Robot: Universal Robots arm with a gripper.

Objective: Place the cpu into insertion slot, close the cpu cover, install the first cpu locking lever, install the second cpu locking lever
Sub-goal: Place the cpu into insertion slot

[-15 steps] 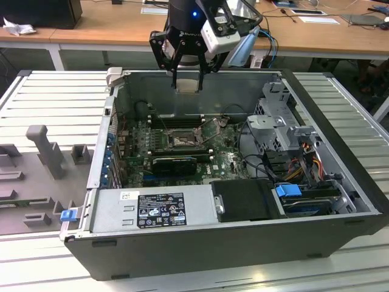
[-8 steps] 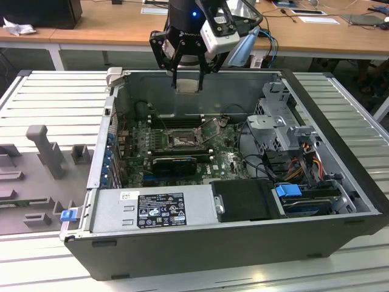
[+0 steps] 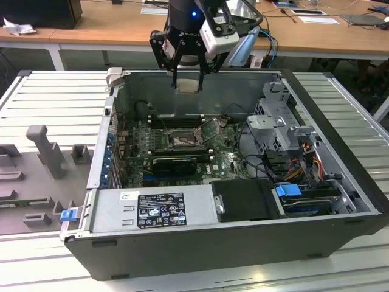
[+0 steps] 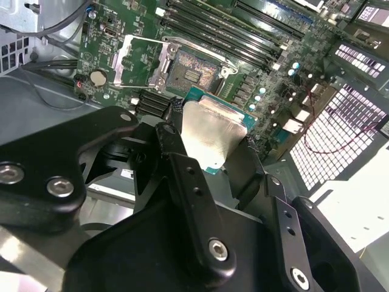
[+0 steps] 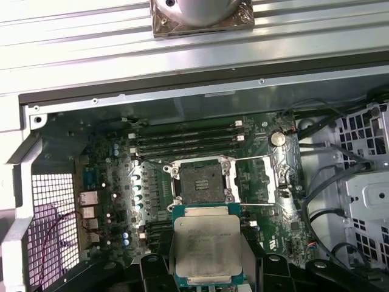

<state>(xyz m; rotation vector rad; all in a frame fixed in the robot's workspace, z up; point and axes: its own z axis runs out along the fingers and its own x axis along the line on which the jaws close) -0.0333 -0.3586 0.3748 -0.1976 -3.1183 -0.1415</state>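
While the cpu (image 5: 206, 246) is clamped flat between the 2 black fingers (image 4: 185, 179) of the gripper (image 3: 188, 85), it is held above the case (image 3: 200, 246), well apart from the insertion slot (image 5: 199, 181). Long black memory slots (image 5: 185, 137) are ranged beside the slot, and the thin silver cpu cover (image 5: 254, 180) is swung open, the dark square pin field left bare.

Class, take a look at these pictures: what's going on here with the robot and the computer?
A single robot arm's gripper hangs over an open computer case, holding the cpu by its edges. The cpu is not yet in the insertion slot, which sits bare with the cpu cover swung open beside it.
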